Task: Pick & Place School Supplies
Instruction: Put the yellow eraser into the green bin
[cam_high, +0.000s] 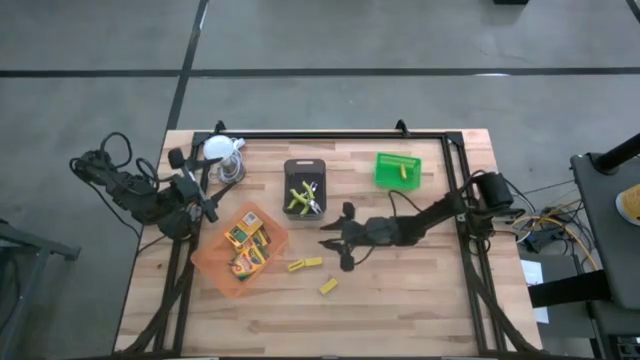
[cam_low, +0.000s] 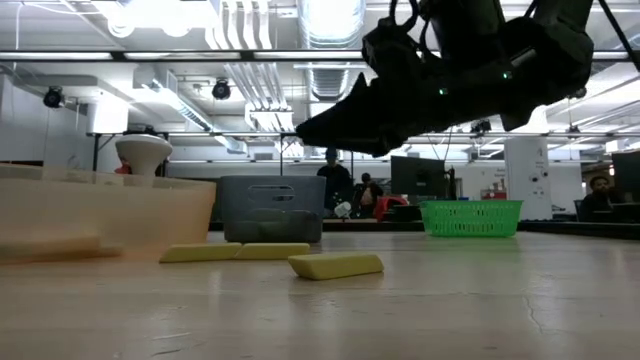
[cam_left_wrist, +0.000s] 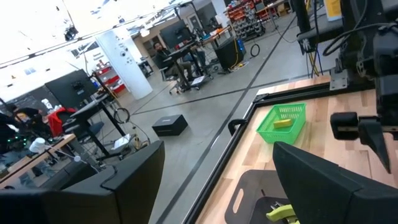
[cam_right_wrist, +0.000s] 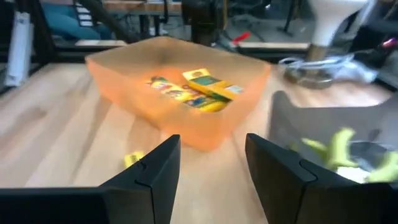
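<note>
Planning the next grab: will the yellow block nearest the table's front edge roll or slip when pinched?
The yellow block lies flat with squared sides, so it probably won't roll. It looks small and solid, likely light and stiff. Lying low on the table, it may skid if nudged.

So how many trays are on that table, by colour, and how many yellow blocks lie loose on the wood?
Orange tray: 1
Black tray: 1
Green tray: 1
Loose yellow blocks: 3
Total: 6
</note>
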